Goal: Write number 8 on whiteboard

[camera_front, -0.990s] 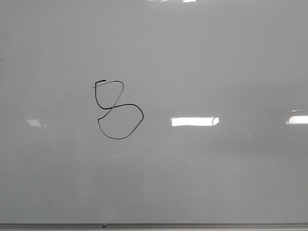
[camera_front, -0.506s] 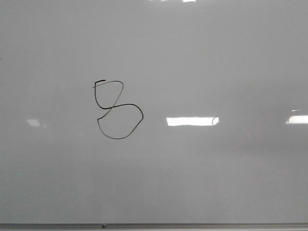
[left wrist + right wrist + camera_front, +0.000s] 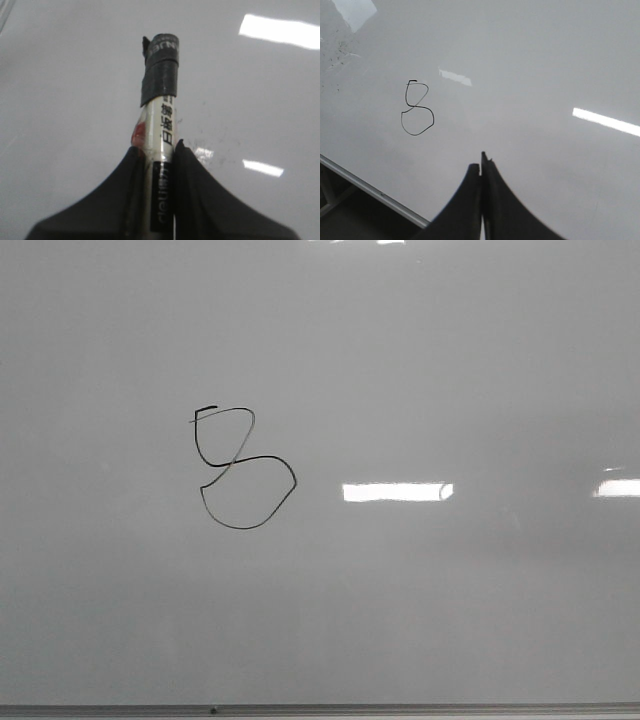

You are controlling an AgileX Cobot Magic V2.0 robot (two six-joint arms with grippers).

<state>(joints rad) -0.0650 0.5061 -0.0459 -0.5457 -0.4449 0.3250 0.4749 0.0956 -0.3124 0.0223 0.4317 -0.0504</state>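
Left gripper (image 3: 156,150) around one marker (image 3: 159,95)

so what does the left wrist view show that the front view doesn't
Only the left wrist view shows the left gripper shut on a marker, whose taped dark tip points out over the board, with faint smudges beside it. Only the front view shows the finished number 8, drawn left of centre, and the thin metal edge strip along the bottom. Both show the glossy whiteboard with bright rectangular light reflections; neither shows the right gripper.
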